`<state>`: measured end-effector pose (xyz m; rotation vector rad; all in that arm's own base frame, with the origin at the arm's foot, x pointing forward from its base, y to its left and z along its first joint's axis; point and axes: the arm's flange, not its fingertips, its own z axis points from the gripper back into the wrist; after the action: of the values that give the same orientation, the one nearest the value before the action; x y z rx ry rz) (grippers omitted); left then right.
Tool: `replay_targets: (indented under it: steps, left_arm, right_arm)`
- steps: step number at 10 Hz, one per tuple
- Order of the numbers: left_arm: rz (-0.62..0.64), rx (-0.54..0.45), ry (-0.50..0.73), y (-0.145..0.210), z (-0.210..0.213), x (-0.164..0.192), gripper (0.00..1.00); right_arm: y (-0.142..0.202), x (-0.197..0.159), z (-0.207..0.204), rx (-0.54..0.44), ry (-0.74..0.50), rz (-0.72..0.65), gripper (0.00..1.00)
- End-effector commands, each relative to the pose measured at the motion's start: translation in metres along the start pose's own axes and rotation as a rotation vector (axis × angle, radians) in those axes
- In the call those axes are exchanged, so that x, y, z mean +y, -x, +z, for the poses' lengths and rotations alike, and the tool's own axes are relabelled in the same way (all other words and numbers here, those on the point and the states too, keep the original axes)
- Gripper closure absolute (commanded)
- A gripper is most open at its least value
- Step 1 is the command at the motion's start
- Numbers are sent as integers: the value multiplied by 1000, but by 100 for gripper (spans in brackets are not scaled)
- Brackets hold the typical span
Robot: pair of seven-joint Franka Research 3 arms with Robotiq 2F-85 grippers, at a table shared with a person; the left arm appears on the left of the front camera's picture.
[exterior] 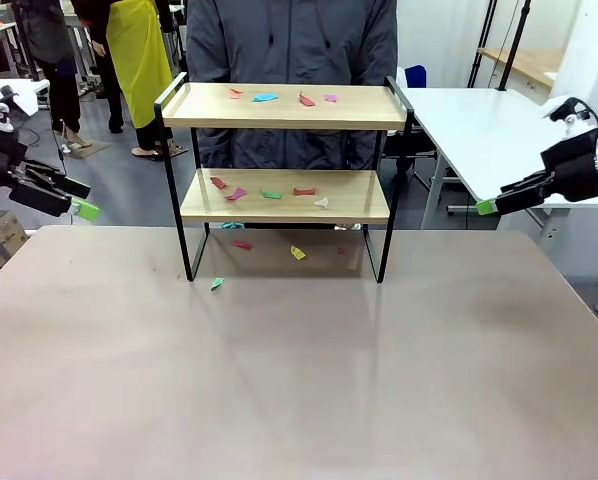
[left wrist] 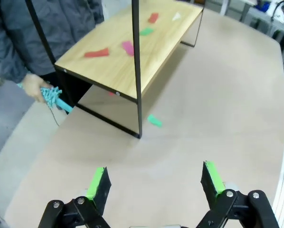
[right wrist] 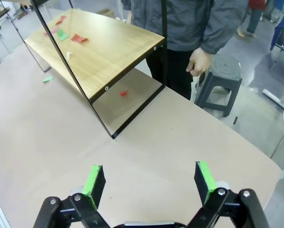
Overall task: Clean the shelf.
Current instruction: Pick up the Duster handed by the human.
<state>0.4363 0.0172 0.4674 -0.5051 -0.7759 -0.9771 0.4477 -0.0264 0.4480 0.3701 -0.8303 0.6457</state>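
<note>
Currently the left pincer [left wrist: 155, 173] and right pincer [right wrist: 149, 170] gape empty; a careless sweep could tip the shelf [exterior: 204, 108] or scatter scraps [exterior: 271, 194] farther.

I see the shelf [exterior: 284, 118] standing on the far half of the table [exterior: 299, 400], about in the middle between left and right. A person [exterior: 289, 40] stands directly behind it. 4 paper scraps [exterior: 266, 97] lie on the top board [exterior: 199, 100] and 5 on the lower board [exterior: 284, 212]. Some more lie on the table under the shelf, and 1 scrap [exterior: 217, 284] lies just before its left front leg. The left gripper [exterior: 84, 210] hangs beyond the table's far left corner, the right gripper [exterior: 486, 207] beyond the far right corner, both well apart from the shelf.
</note>
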Motion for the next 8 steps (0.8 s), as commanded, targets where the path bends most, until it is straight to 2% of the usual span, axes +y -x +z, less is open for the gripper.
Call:
replay_targets:
  steps: [1, 4, 6, 8]
  left_arm:
    - [37, 80, -49, -10, -3, -7, 0]
    - [18, 65, -36, -3, -6, -2, 0]
    - [3, 8, 22, 16, 2, 37, 0]
    - [-124, -34, 56, 32, 6, 64, 0]
  right_arm:
    - [-14, 13, -1, 24, 30, -17, 0]
    - [-8, 9, -3, 18, 11, 11, 0]
    - [-2, -57, -2, -91, -94, -18, 0]
    - [10, -109, -7, -199, -137, -3, 0]
